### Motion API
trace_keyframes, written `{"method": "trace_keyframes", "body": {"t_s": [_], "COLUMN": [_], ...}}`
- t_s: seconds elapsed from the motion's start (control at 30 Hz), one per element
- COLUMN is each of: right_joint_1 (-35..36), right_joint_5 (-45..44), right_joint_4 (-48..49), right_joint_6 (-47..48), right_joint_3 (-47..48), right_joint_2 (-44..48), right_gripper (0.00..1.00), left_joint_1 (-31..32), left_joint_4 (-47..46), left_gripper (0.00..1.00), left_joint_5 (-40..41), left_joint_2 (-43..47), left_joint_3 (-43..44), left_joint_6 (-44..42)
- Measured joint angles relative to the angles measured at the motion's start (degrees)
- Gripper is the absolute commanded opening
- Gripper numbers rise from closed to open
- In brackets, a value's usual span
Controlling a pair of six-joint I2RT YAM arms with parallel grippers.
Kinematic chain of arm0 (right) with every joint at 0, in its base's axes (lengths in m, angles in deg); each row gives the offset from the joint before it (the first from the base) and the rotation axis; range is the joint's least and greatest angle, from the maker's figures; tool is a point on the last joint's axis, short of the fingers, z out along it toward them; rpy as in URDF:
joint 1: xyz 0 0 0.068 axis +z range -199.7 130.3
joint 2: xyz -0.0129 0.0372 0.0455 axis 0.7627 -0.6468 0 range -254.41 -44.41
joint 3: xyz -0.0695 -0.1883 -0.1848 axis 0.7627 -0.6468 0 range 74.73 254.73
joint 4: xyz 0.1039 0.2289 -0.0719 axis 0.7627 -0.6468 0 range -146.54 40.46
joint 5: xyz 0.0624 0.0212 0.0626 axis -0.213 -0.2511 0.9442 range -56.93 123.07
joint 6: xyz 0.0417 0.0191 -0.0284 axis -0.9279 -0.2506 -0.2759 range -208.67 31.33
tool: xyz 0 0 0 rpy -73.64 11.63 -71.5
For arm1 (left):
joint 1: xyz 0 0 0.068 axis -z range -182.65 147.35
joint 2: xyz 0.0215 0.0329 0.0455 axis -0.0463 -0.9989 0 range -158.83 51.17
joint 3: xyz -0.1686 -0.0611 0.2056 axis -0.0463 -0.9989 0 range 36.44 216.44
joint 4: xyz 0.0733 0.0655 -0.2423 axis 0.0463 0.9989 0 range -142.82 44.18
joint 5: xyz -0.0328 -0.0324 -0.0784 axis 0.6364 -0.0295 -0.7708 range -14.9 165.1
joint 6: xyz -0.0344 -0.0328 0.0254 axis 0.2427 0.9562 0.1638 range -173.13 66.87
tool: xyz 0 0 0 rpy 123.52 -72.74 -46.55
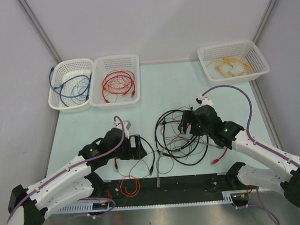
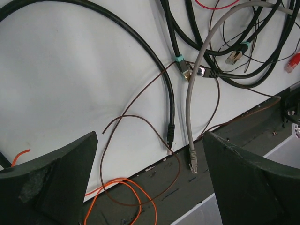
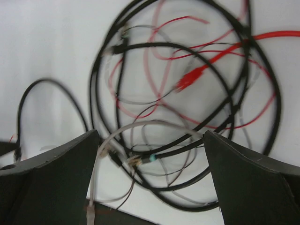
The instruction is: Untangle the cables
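Note:
The tangle of cables [image 1: 180, 136] lies mid-table: black loops, a grey cable, thin red and reddish-brown wires, a red plug [image 1: 215, 160]. My right gripper [image 1: 186, 124] hovers over the tangle's top, open and empty; its view shows black loops [image 3: 187, 117], a red plug [image 3: 190, 78] and a grey cable [image 3: 140, 126] below. My left gripper [image 1: 141, 146] is open and empty left of the tangle. Its view shows a black cable [image 2: 154, 61], a grey cable end [image 2: 192, 161], a brown wire [image 2: 140, 154] and an orange loop [image 2: 126, 201].
Three white baskets stand at the back: one with blue cables [image 1: 71, 84], one with red cables [image 1: 118, 83], one with yellow cables [image 1: 232, 60]. A black strip [image 1: 170, 185] runs along the table's near edge, with an orange loop [image 1: 129, 186] on it.

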Motion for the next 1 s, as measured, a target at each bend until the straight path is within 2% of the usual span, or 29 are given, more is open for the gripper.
{"method": "trace_keyframes", "body": {"t_s": [0.3, 0.43, 0.87, 1.0], "right_joint_1": [-21.4, -26.0, -27.1, -25.3], "right_joint_5": [0.3, 2.9, 2.2, 1.0], "right_joint_4": [-1.2, -0.4, 8.0, 12.5], "right_joint_6": [-5.3, -6.6, -6.0, -5.1], "right_joint_3": [-0.1, -0.1, 0.1, 1.0], "right_joint_2": [-6.9, -11.6, -27.0, -29.7], "right_gripper": [1.0, 1.0, 0.95, 0.87], "left_joint_1": [0.1, 0.1, 0.1, 0.1], "left_joint_4": [-1.5, -2.3, -1.9, -1.6], "left_gripper": [1.0, 1.0, 1.0, 1.0], "left_joint_5": [0.4, 0.4, 0.5, 0.8], "left_joint_2": [-6.7, -7.0, -7.9, -8.1], "left_joint_3": [3.5, 4.0, 4.3, 4.8], "left_joint_6": [0.1, 0.0, -2.0, -2.5]}}
